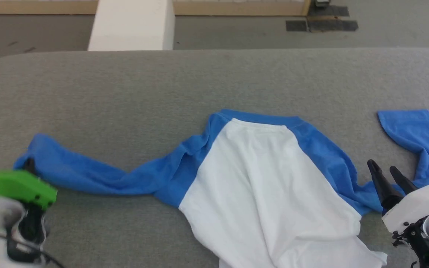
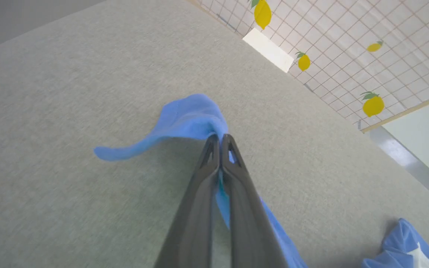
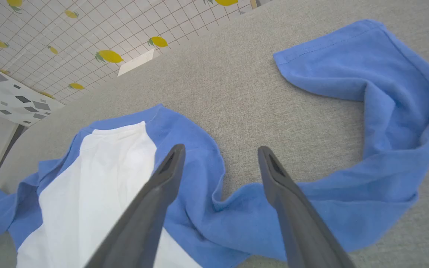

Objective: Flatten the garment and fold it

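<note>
The garment (image 1: 266,186) lies on the grey table, white body in the middle, blue neckline toward the far side. Its left blue sleeve (image 1: 88,173) stretches out to my left gripper (image 1: 30,165), which sits under a green cover. In the left wrist view that gripper (image 2: 220,139) is shut on the sleeve's end (image 2: 188,119), which is lifted and bunched at the fingertips. The right sleeve (image 1: 415,137) curls away at the right. My right gripper (image 1: 382,165) stands open over the sleeve's fold (image 3: 237,208), holding nothing.
The grey padded table (image 1: 125,93) reaches far to the back and left. Beyond its far edge stand a white pillar (image 1: 132,26) and dark floor mats (image 1: 322,24). A tiled wall with lemon prints (image 2: 348,44) lies past the table.
</note>
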Tool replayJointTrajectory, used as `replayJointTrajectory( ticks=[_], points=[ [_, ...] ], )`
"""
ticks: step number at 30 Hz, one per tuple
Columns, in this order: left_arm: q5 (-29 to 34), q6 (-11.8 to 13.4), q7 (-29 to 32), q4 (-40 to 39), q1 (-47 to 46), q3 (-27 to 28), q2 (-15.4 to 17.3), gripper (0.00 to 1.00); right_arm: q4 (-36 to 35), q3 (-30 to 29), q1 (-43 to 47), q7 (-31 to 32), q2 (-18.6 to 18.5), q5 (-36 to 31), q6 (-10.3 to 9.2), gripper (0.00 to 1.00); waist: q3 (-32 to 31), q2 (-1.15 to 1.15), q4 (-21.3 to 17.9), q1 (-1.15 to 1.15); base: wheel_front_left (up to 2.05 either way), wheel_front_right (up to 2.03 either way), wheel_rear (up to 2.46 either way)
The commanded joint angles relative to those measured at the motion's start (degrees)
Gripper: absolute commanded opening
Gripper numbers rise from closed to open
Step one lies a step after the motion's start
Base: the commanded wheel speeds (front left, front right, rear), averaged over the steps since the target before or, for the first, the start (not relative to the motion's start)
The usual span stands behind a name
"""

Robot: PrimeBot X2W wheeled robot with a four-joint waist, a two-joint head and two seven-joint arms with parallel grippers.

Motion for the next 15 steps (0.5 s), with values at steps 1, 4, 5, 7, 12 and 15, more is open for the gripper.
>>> replayJointTrajectory(
  ticks=[1,4,5,7,12,15],
  points=[
    [-0.97,1.32,0.1,-0.96,2.55,1.33,-0.56,0.0,0.13,0.07,0.68,-0.25,0.03,0.14,-0.06,1.0,-2.07,0.0,2.14,0.0,0.0,0.0,0.0],
    [-1.75,3.87,0.89,-2.01,6.7,3.67,-1.3,0.0,0.29,0.55,0.64,-0.17,0.03,0.23,-0.06,1.0,-2.26,0.0,1.99,0.0,0.0,0.0,0.0],
    [-2.31,4.53,1.1,-2.25,7.78,4.42,-1.81,0.0,0.35,0.74,0.67,-0.17,0.03,0.3,-0.06,1.0,-2.31,0.0,1.9,0.0,0.0,0.0,0.0],
    [-2.61,5.45,2.15,-2.15,9.38,4.76,-2.13,0.0,0.48,1.03,0.74,-0.17,0.03,0.45,-0.06,1.0,-2.23,0.0,1.6,0.0,0.0,0.0,0.0],
    [-1.01,3.81,1.05,-5.82,8.51,2.67,-1.29,1.0,0.93,0.81,0.95,-0.27,0.03,0.57,-0.06,1.0,-2.29,0.0,1.02,0.0,0.0,0.0,0.0],
    [3.0,1.08,0.43,-9.8,6.09,-1.72,1.57,1.0,1.19,0.69,1.08,-0.28,0.03,0.65,-0.06,1.0,-2.48,0.0,0.56,0.0,0.0,0.0,0.0]
  ],
)
